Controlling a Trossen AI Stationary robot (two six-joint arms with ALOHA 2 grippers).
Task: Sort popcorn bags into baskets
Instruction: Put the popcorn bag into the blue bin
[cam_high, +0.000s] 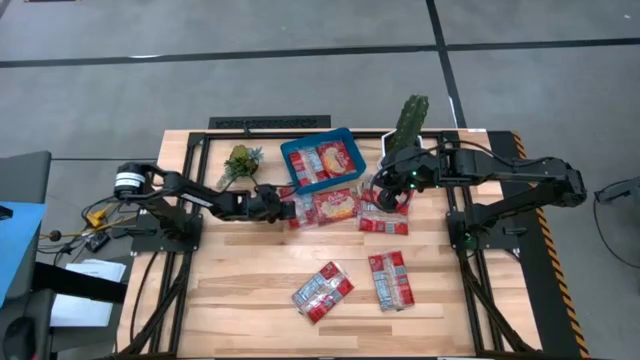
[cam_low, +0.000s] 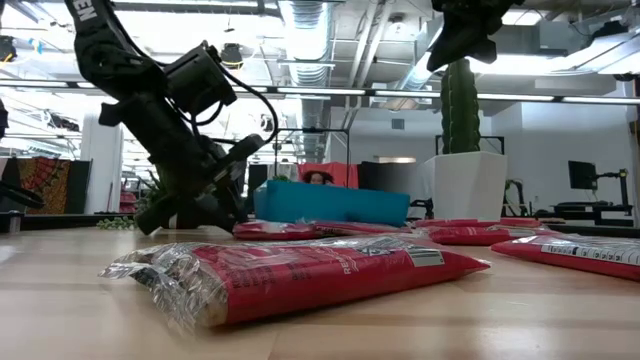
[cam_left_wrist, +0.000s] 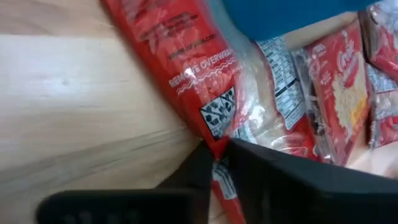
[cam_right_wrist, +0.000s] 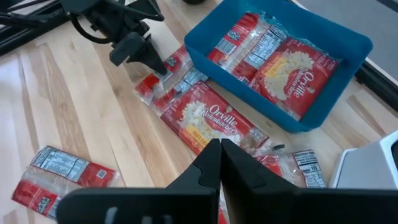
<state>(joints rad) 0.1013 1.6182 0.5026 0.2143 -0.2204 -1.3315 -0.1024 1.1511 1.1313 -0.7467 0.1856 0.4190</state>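
Left gripper (cam_right_wrist: 155, 65) pinching the corner of a popcorn bag (cam_right_wrist: 163, 79) lying on the bench (cam_high: 250, 270) just beside the blue bin (cam_high: 292, 160).
Right gripper (cam_right_wrist: 221, 163), fingers pressed together, hovering over the bags by the bin; two packets (cam_right_wrist: 273, 53) sitting inside it, others lying loose on the bench. Bags are looking light, floppy, crinkly and slick, so edge or corner seams are probably gripping best.

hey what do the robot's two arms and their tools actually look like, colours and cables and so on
Both arms are dark, nearly black, built of slim jointed segments. The left arm has a white-banded cylindrical joint at its base and loose black cables looping along it. The right arm shows a small green light near its wrist. The left tool and the right tool each have two matte black, tapered fingers.
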